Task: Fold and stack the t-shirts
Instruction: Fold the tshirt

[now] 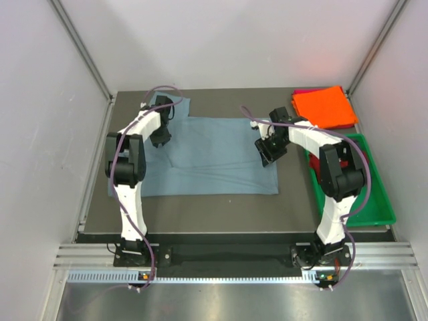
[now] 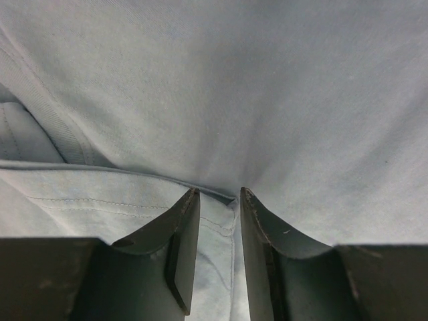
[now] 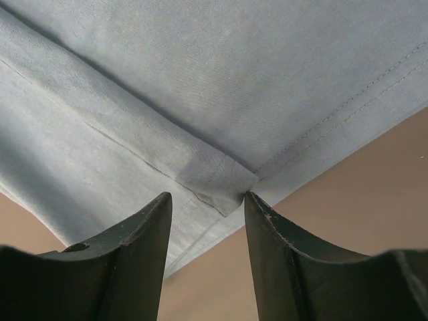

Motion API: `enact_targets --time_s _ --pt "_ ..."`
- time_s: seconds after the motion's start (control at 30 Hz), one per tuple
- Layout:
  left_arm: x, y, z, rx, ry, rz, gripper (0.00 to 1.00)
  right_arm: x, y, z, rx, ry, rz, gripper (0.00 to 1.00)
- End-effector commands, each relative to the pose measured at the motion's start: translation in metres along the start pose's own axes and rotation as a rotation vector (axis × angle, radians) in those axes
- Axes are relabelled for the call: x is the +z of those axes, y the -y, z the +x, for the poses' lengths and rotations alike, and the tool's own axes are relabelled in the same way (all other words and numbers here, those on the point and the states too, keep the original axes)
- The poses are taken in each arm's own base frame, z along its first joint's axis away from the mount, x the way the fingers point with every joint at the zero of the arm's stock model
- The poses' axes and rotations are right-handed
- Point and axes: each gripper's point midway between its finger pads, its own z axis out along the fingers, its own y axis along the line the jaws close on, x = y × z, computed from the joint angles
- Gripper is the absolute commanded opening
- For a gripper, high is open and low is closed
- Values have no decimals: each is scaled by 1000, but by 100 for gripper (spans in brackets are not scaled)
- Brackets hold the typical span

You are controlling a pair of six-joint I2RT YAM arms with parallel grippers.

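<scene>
A dusty blue-grey t-shirt (image 1: 214, 157) lies spread flat in the middle of the table. My left gripper (image 1: 159, 138) is down on its left part near the sleeve. In the left wrist view the jaws stand narrowly apart with a stitched fold of the shirt (image 2: 227, 227) between them. My right gripper (image 1: 269, 151) is at the shirt's right edge. Its jaws are apart, and a folded corner of the shirt (image 3: 221, 180) lies at the fingertips (image 3: 249, 198), with cloth between them. A folded bright orange shirt (image 1: 326, 107) lies on a magenta-pink one (image 1: 302, 91) at the back right.
A green plastic tray (image 1: 374, 200) stands at the right edge, with something dark red (image 1: 344, 164) in it, mostly hidden behind my right arm. The enclosure's walls stand close on both sides and at the back.
</scene>
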Motion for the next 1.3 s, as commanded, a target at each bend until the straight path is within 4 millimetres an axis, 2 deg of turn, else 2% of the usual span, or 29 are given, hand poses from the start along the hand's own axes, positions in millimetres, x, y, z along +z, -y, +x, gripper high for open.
enact_targets --time_s 0.0,0.23,0.3,0.33,0.43,0.6,0.77,0.83,1.03,1.27 --pt "0 -3 1 8 -6 -32 35 -5 7 -9 -16 35 11 48" --pt "3 5 7 7 -11 -20 32 -2 8 -7 -8 28 15 49" --pt "3 7 8 15 -13 -17 24 -2 7 -7 -8 27 14 49" --pt "3 6 7 14 -8 -21 15 -2 8 -8 -7 29 15 49" --pt "0 4 4 17 -5 -31 0 -2 8 -7 -7 25 14 45" --pt "-16 12 -11 22 52 -3 0 -5 15 -5 -1 18 55 31" --pt "-32 23 -24 32 111 5 0 -8 15 -11 3 39 55 10" --pt "-33 21 -25 32 109 -11 0 -7 16 -8 7 26 66 1" --pt "-33 21 -33 20 128 -38 0 -9 19 -3 46 15 92 0" --pt "-24 22 -28 39 117 -61 0 -21 26 0 91 21 155 0"
